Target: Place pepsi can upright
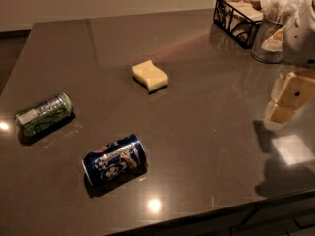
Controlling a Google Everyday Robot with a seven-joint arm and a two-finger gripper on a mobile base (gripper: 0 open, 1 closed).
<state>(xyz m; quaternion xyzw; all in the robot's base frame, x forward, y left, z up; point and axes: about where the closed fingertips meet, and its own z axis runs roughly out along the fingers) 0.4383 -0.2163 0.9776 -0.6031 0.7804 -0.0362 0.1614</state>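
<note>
The pepsi can (114, 160), dark blue with a round logo and white markings, lies on its side on the dark grey counter (206, 132) near the front edge, left of centre. My gripper (288, 100), tan-coloured below a white arm part (301, 31), hangs over the counter at the far right. It is well apart from the can and holds nothing that I can see.
A green and silver can (44, 113) lies on its side at the left. A yellow wavy sponge (150, 75) sits in the middle. A black wire basket (238, 11) and a metal cup with napkins (268, 36) stand at the back right. The counter's front edge runs along the bottom.
</note>
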